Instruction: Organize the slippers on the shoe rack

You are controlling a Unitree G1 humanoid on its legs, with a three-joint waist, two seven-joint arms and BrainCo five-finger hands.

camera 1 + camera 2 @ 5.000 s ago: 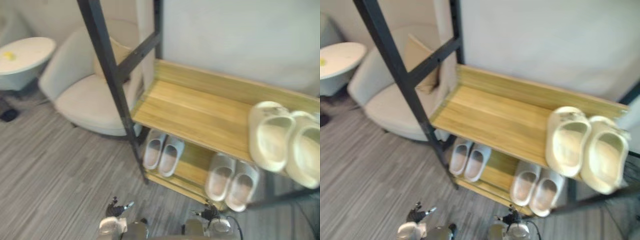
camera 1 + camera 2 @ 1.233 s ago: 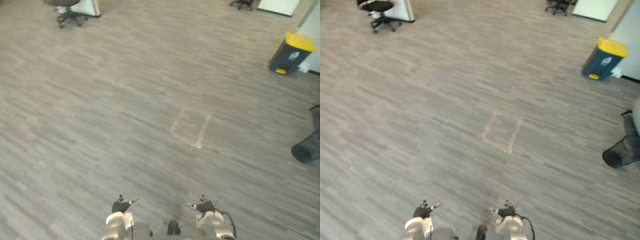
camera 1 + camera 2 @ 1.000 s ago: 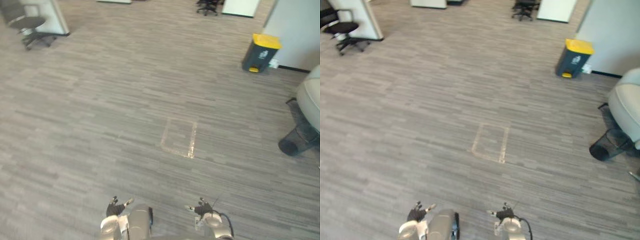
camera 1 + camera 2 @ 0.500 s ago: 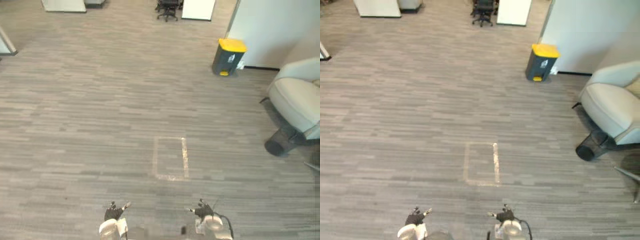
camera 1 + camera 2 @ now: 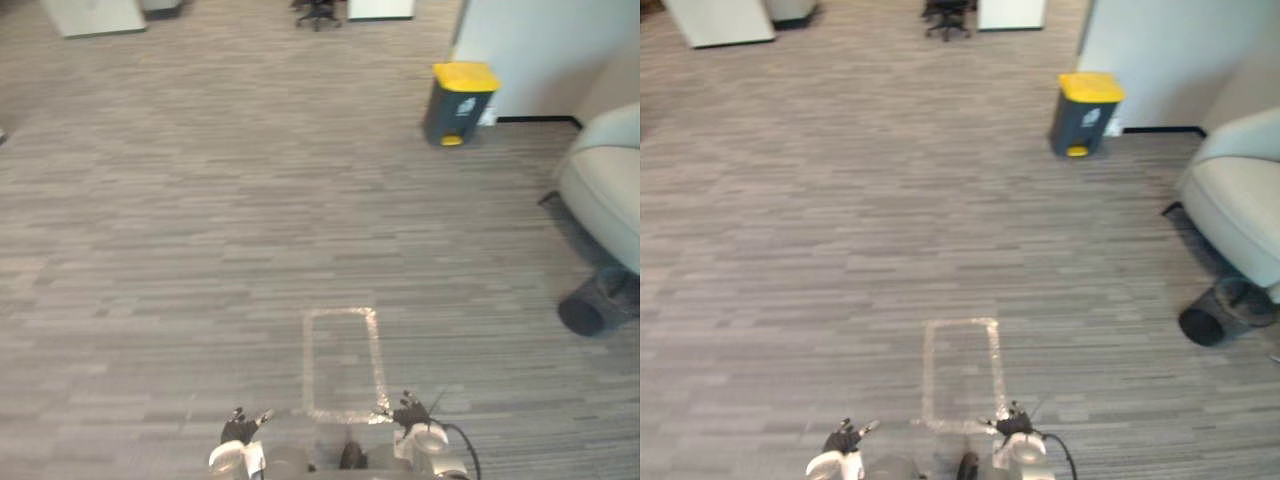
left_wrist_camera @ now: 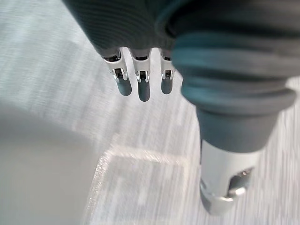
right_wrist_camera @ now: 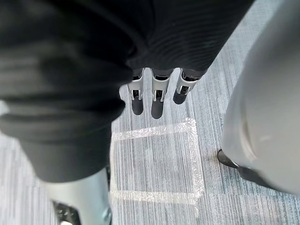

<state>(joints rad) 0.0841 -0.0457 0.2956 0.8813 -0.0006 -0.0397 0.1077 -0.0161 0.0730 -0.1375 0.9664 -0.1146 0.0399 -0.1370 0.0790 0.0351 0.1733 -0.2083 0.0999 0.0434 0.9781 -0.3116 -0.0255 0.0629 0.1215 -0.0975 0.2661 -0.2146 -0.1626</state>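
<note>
Near edge, low over floor (image 5: 180, 220): I see left hand (image 5: 238, 432) and right hand (image 5: 409, 413) held out in front, fingers straight, relaxed, both empty. Taped rectangle (image 5: 341, 362) between them, slightly farther. Yellow-lidded bin (image 5: 457, 102) far right; armchair (image 5: 610, 190) right.

The left hand (image 5: 240, 432) and the right hand (image 5: 410, 415) are held out in front, well apart, both empty, with fingers (image 6: 143, 89) straight and pointing mostly forward.

Left robot hand (image 6: 143, 86), right robot hand (image 7: 157, 101): dark ribbed covers; silver dark-tipped fingers (image 7: 137, 96).
</note>
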